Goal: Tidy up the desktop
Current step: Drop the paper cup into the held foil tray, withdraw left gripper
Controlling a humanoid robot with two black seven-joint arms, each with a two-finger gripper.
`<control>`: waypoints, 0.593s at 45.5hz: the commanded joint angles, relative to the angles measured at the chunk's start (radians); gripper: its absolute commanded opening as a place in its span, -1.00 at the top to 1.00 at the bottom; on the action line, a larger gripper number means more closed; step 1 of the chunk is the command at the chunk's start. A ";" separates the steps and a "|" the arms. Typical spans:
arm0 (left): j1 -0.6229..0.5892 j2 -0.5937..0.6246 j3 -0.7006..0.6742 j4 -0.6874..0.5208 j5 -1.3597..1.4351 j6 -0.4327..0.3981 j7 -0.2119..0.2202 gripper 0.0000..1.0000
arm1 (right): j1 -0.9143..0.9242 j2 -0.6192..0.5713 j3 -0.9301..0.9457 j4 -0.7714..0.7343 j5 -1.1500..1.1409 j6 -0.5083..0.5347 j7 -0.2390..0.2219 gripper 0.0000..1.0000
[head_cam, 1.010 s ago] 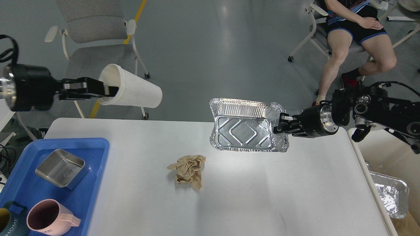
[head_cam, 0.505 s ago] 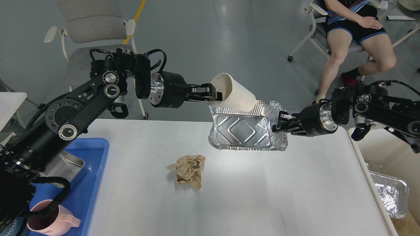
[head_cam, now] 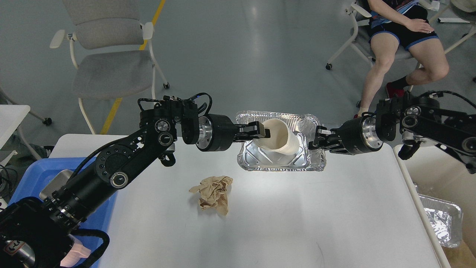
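Surface [head_cam: 282, 219]: wide, white, filling the lower half of the view. Crumpled brown paper [head_cam: 212, 193] lying loose near its middle. Blue tray [head_cam: 29, 175] at the left edge, partly hidden behind the left arm.

Left hand [head_cam: 264, 132]: clamped on the rim of a white paper cup [head_cam: 279, 140], one finger inside the mouth, one outside. Cup tilted on its side, lower body inside the foil pan [head_cam: 279, 163], apparently touching or very near the pan floor; contact not confirmed.

Right hand [head_cam: 318, 138]: pinched on the right rim of the foil pan, holding it at the far side of the surface, tipped toward the camera. Whether the pan's near edge rests on the surface cannot be told.

Judged step: dropping the cup into the pan so both go out as one piece of rubbish.

Recommended handling:
- Keep the right grip firm and level; thin foil rim likely to buckle if the cup is pressed down.
- Lower the cup until it sits on the pan floor, then part the fingers fully before any retreat.
- Withdraw leftward along the arm's own line, clear of the pan's left wall, so the inner finger does not drag the cup out.
- Watch for the cup rolling toward the low near edge.

Remaining, by judgement: crumpled paper not yet cleared.
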 commanded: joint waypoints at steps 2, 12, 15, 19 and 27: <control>-0.018 0.026 -0.012 -0.023 -0.004 -0.004 -0.004 -0.87 | 0.000 0.000 0.001 0.000 0.000 0.000 0.000 1.00; -0.039 0.239 -0.015 -0.227 -0.063 -0.041 -0.004 -0.90 | 0.000 0.000 -0.001 0.000 0.000 0.000 0.000 1.00; -0.026 0.365 -0.005 -0.334 -0.094 -0.052 -0.006 -0.90 | -0.002 0.002 0.001 0.000 0.000 0.000 0.000 1.00; -0.001 0.532 -0.001 -0.429 -0.132 -0.065 -0.009 -0.90 | -0.002 0.005 -0.001 0.000 0.000 0.000 0.000 1.00; 0.071 0.862 -0.001 -0.483 -0.224 -0.104 -0.026 -0.88 | -0.006 0.006 0.001 0.000 -0.002 0.000 0.000 1.00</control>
